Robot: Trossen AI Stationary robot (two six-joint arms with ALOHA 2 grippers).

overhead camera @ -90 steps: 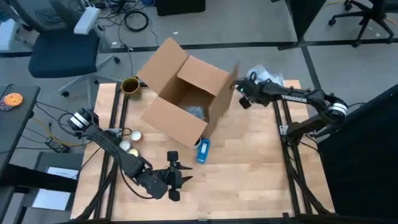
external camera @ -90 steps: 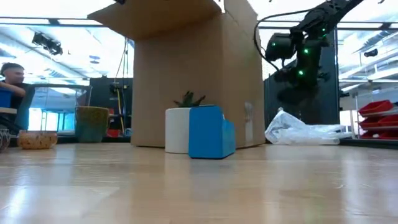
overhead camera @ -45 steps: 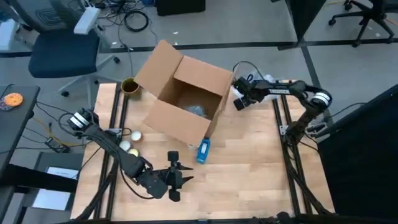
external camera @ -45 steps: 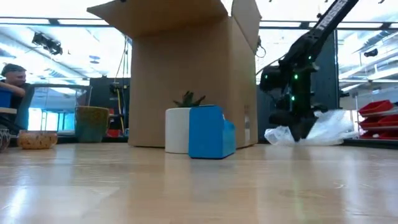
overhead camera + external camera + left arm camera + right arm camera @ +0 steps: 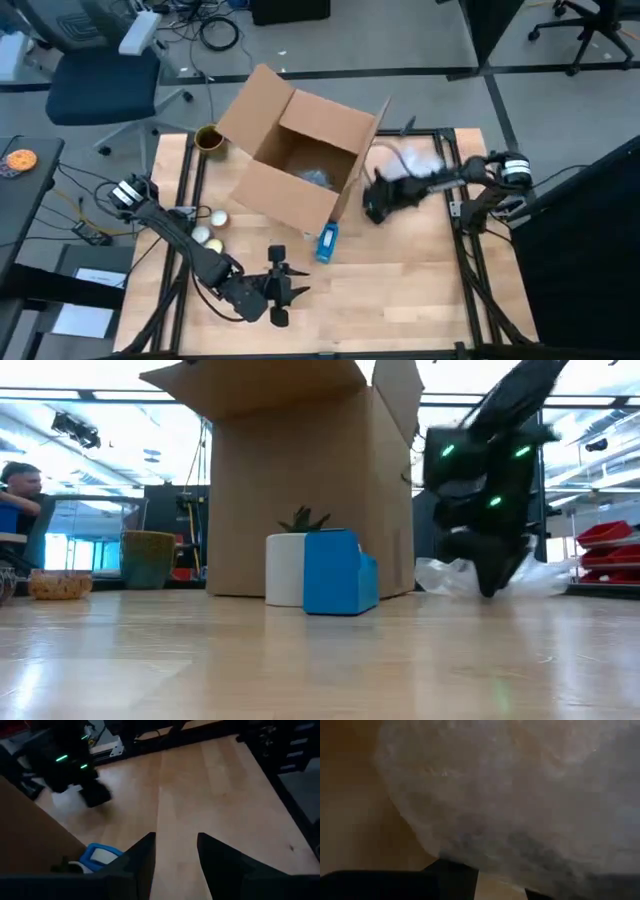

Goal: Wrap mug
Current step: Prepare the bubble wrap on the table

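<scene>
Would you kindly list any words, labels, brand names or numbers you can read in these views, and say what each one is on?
None can be read.
The cardboard box shows plain brown faces with no print.
The blue box shows no lettering on its visible side.
The white sheets on the side desk beside the table may carry print, but it is too small to read.

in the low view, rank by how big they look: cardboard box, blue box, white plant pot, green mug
1. cardboard box, by far the largest.
2. blue box.
3. white plant pot, partly hidden behind the blue box.
4. green mug, close to the pot in apparent size, and it stands farther back, so 3 and 4 are unsure.
</scene>
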